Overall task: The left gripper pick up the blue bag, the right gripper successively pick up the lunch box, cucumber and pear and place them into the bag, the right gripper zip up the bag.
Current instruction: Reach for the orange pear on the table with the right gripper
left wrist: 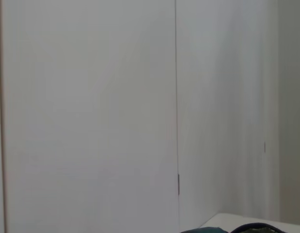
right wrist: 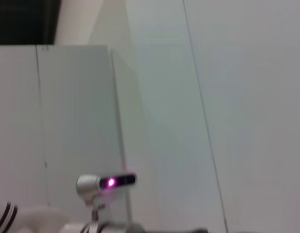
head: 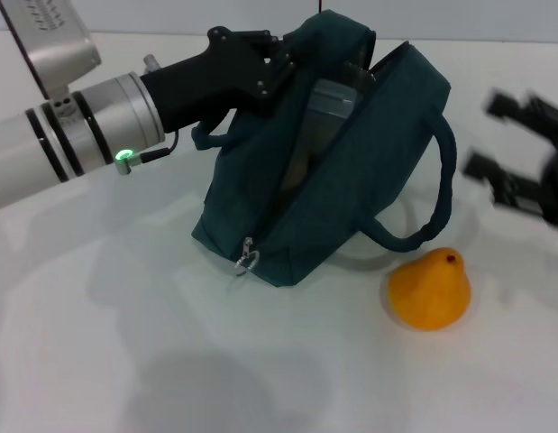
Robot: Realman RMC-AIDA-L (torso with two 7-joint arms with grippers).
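One pear (head: pixel 429 290) lower right on table (head: pixel 125 361); left gripper (head: pixel 277 68) fingers clamped on blue bag (head: pixel 351 180); right gripper (head: pixel 513 153) fingers apart.

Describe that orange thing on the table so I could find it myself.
Start at the blue bag, held open at its top edge by the left gripper. Just off the bag's handle loop, toward the robot's right, the pear sits alone on the white table: the only orange, cone-shaped thing.
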